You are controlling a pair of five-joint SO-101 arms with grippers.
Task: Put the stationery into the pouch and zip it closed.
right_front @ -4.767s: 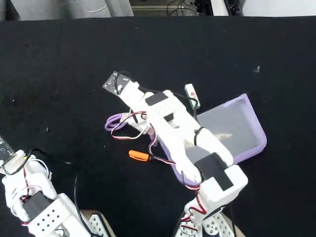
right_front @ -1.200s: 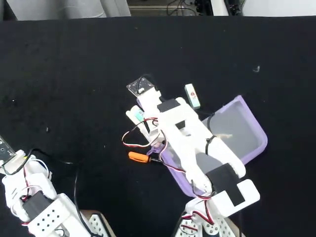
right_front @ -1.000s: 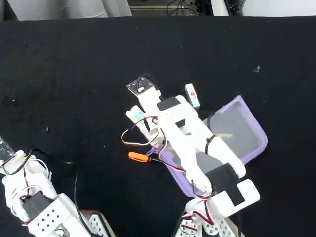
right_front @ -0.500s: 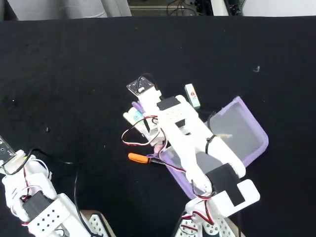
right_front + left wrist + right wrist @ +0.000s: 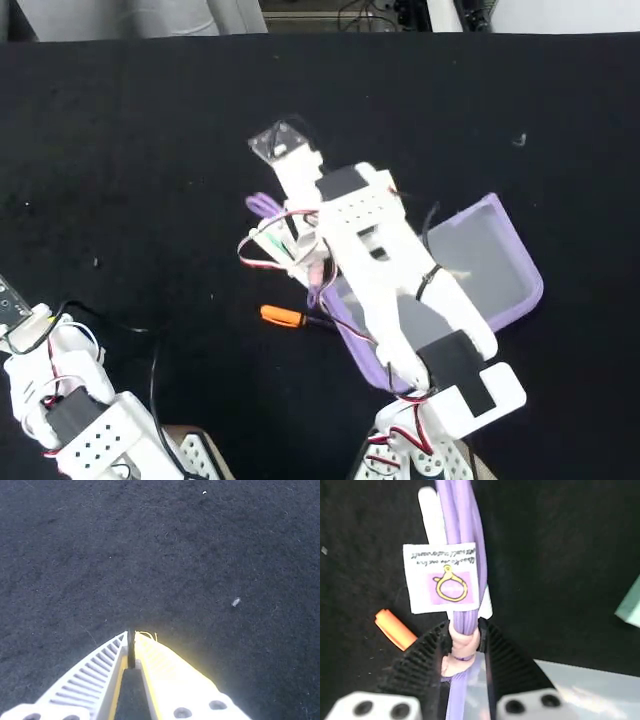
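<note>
beside orange marker (image 5: pixel 395 629) — right claw (image 5: pixel 464 630) pinching purple strap (image 5: pixel 462 520), arm (image 5: pixel 390 270) across pouch (image 5: pixel 500 255); left claw (image 5: pixel 132 636) closed

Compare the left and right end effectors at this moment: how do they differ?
The right end effector is shut on the purple strap at the end of the pouch; the left end effector is shut on nothing. The right one sits mid-table beside the pouch; the left one is above bare black table. The right has black fingers; the left has white and yellow fingers. Both are shut.
</note>
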